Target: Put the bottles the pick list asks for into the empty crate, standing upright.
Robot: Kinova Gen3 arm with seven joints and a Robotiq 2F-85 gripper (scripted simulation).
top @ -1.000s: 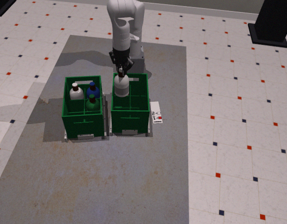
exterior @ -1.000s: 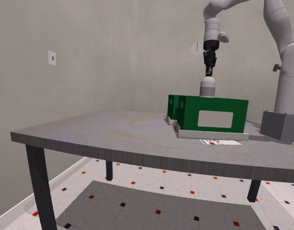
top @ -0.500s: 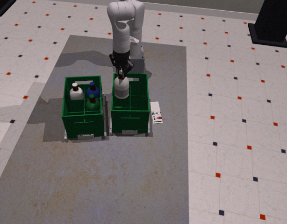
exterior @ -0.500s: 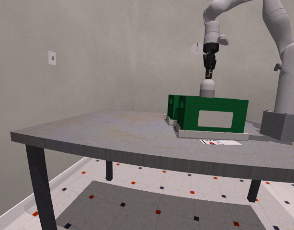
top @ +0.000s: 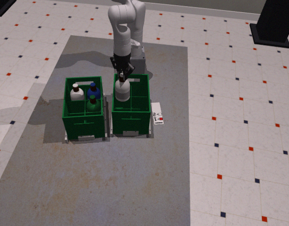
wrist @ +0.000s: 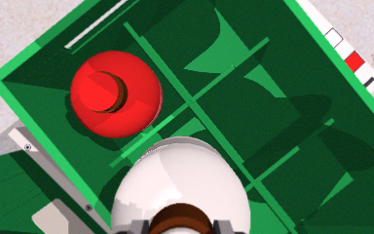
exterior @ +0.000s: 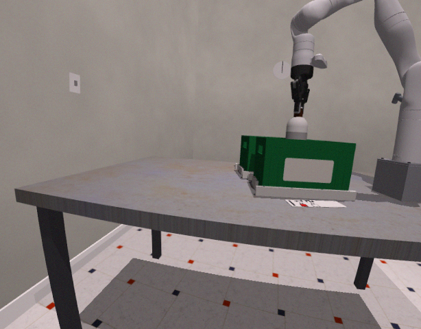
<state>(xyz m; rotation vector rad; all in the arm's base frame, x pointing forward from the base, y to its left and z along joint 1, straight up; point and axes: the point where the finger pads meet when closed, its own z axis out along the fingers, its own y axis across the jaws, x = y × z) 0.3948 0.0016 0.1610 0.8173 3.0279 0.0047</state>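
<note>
the white bottle [top: 122,90] [exterior: 296,127] [wrist: 181,171] hung upright in the left column of the receiving crate [top: 131,125] [exterior: 317,150] [wrist: 342,68], partly below its rim, its shoulders showing above the near wall. the pincer [top: 122,77] [exterior: 298,107] [wrist: 181,226] was clamped on its brown neck from above, which kept the wide body hanging straight and left the fingers out of the narrow slot. whether its base touched the crate floor could not be told.

beside it, the red bottle [wrist: 142,104] stood in the corner slot, beyond a low divider; that spacing probably served to keep the two from knocking.

outside the wall lay the pick list [top: 156,107] [exterior: 331,203] [wrist: 343,50], which seemed to ask for one red and two white. the red line looked met, and this bottle would make the first white.

the other crate [top: 86,128] [exterior: 252,152] [wrist: 4,195] held another white one [top: 76,94], likely the next wanted, plus a blue bottle [top: 93,92] and a green bottle [top: 92,107] that belonged where they were. both crates sat level; catching a divider on the way down could have shoved one.
</note>
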